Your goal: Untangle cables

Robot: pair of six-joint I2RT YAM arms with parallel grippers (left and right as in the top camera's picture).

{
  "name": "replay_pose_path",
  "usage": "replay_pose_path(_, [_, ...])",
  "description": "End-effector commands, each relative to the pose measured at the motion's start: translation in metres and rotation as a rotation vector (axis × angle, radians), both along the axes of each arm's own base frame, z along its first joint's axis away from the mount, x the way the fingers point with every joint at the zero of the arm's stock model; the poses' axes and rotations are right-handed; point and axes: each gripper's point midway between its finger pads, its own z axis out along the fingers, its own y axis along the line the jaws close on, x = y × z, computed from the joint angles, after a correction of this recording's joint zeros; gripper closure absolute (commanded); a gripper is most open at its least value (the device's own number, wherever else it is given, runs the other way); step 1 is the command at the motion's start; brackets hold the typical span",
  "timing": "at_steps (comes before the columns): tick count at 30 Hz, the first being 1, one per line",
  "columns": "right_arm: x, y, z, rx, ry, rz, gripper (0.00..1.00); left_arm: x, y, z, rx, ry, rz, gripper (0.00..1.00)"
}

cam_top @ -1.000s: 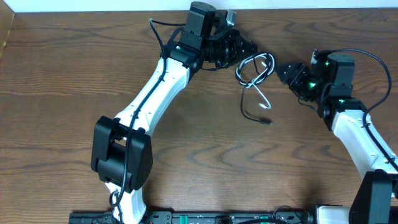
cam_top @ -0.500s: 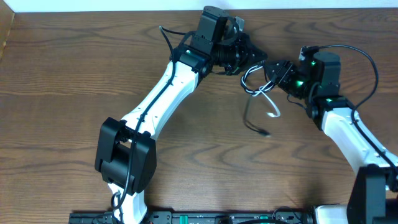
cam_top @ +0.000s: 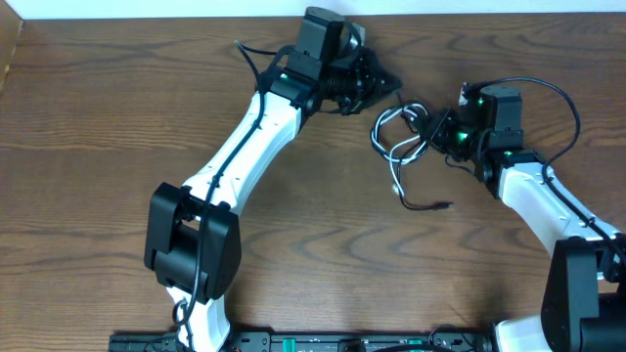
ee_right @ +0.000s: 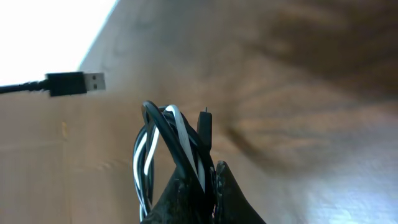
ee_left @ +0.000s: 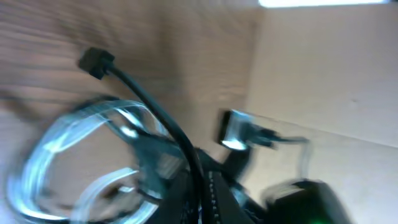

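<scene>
The cables (cam_top: pixel 395 135) hang in a tangled black and white bunch between my two grippers, above the wooden table (cam_top: pixel 117 117). My left gripper (cam_top: pixel 384 86) is shut on the black cable (ee_left: pixel 149 99), which runs up from its jaws to a small plug (ee_left: pixel 96 61). The white cable (ee_left: pixel 68 127) loops blurred beside it. My right gripper (cam_top: pixel 433 130) is shut on black and white strands (ee_right: pixel 180 134) together, pinched at its fingertips (ee_right: pixel 210 177). A black tail (cam_top: pixel 425 206) hangs down above the table. A USB plug (ee_right: pixel 74 82) hangs free at the left.
The table's back edge meets a pale wall (cam_top: pixel 196 8) just behind the left gripper. Thicker black cords (cam_top: pixel 558 93) arc off the right arm's wrist. A dark rail (cam_top: pixel 293 342) runs along the front edge.
My right gripper has moved in on the bunch and shut on it. The left gripper barely moved. The black tail swung out to the right.
</scene>
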Motion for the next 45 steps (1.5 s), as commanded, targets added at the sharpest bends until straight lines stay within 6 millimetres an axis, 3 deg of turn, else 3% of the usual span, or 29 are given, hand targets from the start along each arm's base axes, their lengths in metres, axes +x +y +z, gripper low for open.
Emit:
replay_pose_path(1, [-0.004, -0.004, 0.022, -0.066, -0.07, 0.037, 0.99, 0.017, 0.036, -0.029, 0.271, -0.163, 0.027, 0.93])
replay_pose_path(4, [-0.012, -0.014, 0.038, -0.105, -0.084, 0.005, 0.99, 0.007, 0.067, -0.059, 0.485, -0.117, 0.042, 0.92])
replay_pose_path(7, [-0.015, -0.019, 0.054, -0.132, -0.104, -0.02, 0.99, -0.01, 0.074, -0.07, 0.535, -0.072, -0.013, 0.93])
replay_pose_path(10, [-0.017, -0.018, 0.059, -0.139, -0.097, -0.02, 0.99, -0.02, 0.059, -0.064, 0.464, -0.116, -0.141, 0.92])
replay_pose_path(17, [-0.026, -0.018, 0.033, -0.195, 0.001, -0.026, 0.99, -0.043, 0.014, -0.023, 0.175, -0.322, -0.434, 0.92])
replay_pose_path(18, [-0.028, -0.02, 0.031, -0.203, 0.009, -0.027, 0.99, -0.044, 0.013, -0.022, 0.17, -0.334, -0.448, 0.87])
replay_pose_path(20, [-0.029, -0.02, 0.031, -0.21, 0.015, -0.022, 0.99, -0.045, 0.017, -0.026, 0.195, -0.342, -0.462, 0.6])
replay_pose_path(22, [-0.03, -0.021, 0.032, -0.217, 0.022, -0.022, 0.99, -0.039, 0.03, -0.039, 0.293, -0.323, -0.427, 0.3])
replay_pose_path(25, [-0.029, -0.025, 0.041, -0.263, 0.022, -0.006, 0.99, -0.023, 0.065, -0.063, 0.525, -0.292, -0.334, 0.17])
replay_pose_path(29, [-0.027, -0.037, 0.065, -0.375, 0.009, 0.012, 0.99, -0.001, 0.116, -0.075, 0.742, -0.271, -0.21, 0.16])
replay_pose_path(33, [-0.026, -0.059, 0.088, -0.588, 0.002, -0.01, 0.99, 0.014, 0.152, -0.069, 0.743, -0.238, -0.109, 0.16])
replay_pose_path(37, [-0.026, -0.084, 0.099, -0.922, 0.024, -0.064, 0.99, 0.024, 0.183, -0.06, 0.71, -0.218, -0.039, 0.16])
replay_pose_path(39, [-0.021, -0.076, 0.096, -1.025, 0.029, -0.023, 0.99, 0.027, 0.192, -0.059, 0.693, -0.208, -0.02, 0.17])
replay_pose_path(45, [-0.002, -0.014, 0.059, -1.155, 0.027, 0.159, 0.99, 0.032, 0.211, -0.059, 0.694, -0.194, 0.019, 0.17])
